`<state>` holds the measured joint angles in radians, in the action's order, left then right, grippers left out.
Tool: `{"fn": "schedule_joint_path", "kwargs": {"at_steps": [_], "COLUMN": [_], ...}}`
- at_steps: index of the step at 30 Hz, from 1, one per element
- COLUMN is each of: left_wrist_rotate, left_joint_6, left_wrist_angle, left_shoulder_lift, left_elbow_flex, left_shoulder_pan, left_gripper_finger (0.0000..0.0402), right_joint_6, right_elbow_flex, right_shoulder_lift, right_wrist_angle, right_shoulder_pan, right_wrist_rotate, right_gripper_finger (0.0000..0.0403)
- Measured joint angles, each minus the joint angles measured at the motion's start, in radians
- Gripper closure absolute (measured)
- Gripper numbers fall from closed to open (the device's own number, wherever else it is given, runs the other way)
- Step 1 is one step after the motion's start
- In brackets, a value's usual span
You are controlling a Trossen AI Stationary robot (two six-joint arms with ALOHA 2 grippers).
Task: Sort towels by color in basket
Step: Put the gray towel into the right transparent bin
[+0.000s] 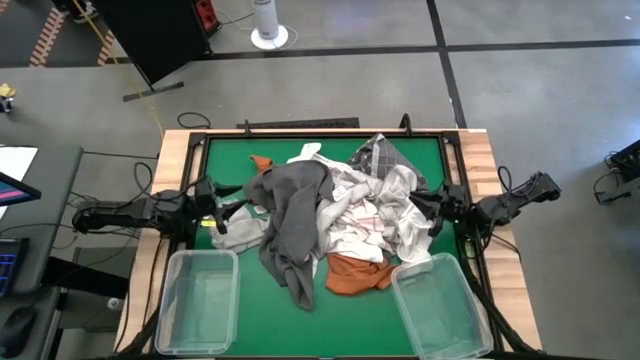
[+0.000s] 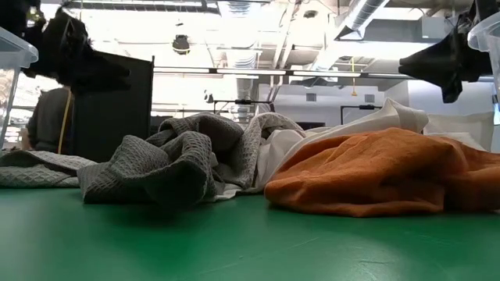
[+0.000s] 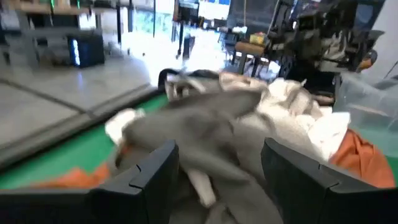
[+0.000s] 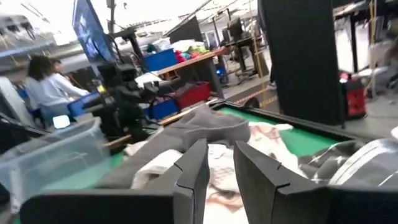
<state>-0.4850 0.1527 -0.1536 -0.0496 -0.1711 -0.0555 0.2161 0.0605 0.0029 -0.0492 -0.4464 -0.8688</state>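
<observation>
Left gripper (image 1: 222, 213), a dark two-finger claw at the left middle of the high view, has its fingers standing wide apart and holding nothing, its tips at the near edge of the dark grey waffle-weave towel (image 1: 290, 222). The right gripper (image 1: 432, 208), at the right middle of that view, keeps its fingers narrowly parted, also holding nothing, at the edge of the white towels (image 1: 385, 205).

Going near to far across the green table mat (image 1: 225, 160): two clear plastic bins (image 1: 198, 300) sit at the bottom left and bottom right of the high view, both showing nothing inside. Just beyond them a rust-orange towel (image 1: 352, 275) lies between the bins, touching the lower edge of the pile. The dark grey towel drapes down the middle, overlapping the white ones. Farther off, a white-and-grey checked towel (image 1: 380, 153) lies at the pile's upper right, and a small orange corner (image 1: 262, 161) pokes out at upper left.

Risk, as I judge it: the towels are heaped and interlocked, so a pinch on the grey cloth may drag white cloth along and mix colours in one bin. A shallow pinch could slip off the loose weave. Trailing cloth may also snag a bin rim and shove the bin.
</observation>
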Motion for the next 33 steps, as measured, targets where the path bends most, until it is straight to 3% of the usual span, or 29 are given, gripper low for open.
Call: {"fn": "schedule_joint_path", "kwargs": {"at_steps": [5, 9, 14, 19, 26, 33], "left_wrist_rotate": [-0.006, -0.005, 0.021, 0.135, 0.427, 0.467], "left_joint_6": [-0.061, -0.083, -0.084, -0.095, -0.031, -0.015], "left_wrist_angle": [-0.001, -0.006, -0.085, -0.179, -0.195, -0.231], "left_shoulder_lift": [-0.155, -0.372, -0.648, -0.877, -1.115, -1.330], "left_elbow_flex": [-0.109, -0.221, -0.401, -0.547, -0.672, -0.763], "left_shoulder_pan": [0.042, 0.089, 0.145, 0.210, 0.253, 0.267], "left_gripper_finger": [0.0182, 0.0182, 0.0182, 0.0182, 0.0182, 0.0182], "right_joint_6": [-0.098, -0.189, -0.162, -0.091, -0.048, -0.061], "right_elbow_flex": [0.038, 0.103, 0.153, 0.156, 0.156, 0.156], "right_shoulder_lift": [0.000, 0.028, 0.105, 0.218, 0.351, 0.379], "right_wrist_angle": [0.011, 0.032, 0.063, 0.061, 0.043, 0.013], "right_shoulder_pan": [0.026, 0.044, 0.046, 0.046, 0.047, 0.049], "right_wrist_rotate": [0.004, 0.012, 0.036, 0.063, 0.087, 0.138], "right_gripper_finger": [0.0296, 0.0296, 0.0296, 0.0296, 0.0296, 0.0296]}}
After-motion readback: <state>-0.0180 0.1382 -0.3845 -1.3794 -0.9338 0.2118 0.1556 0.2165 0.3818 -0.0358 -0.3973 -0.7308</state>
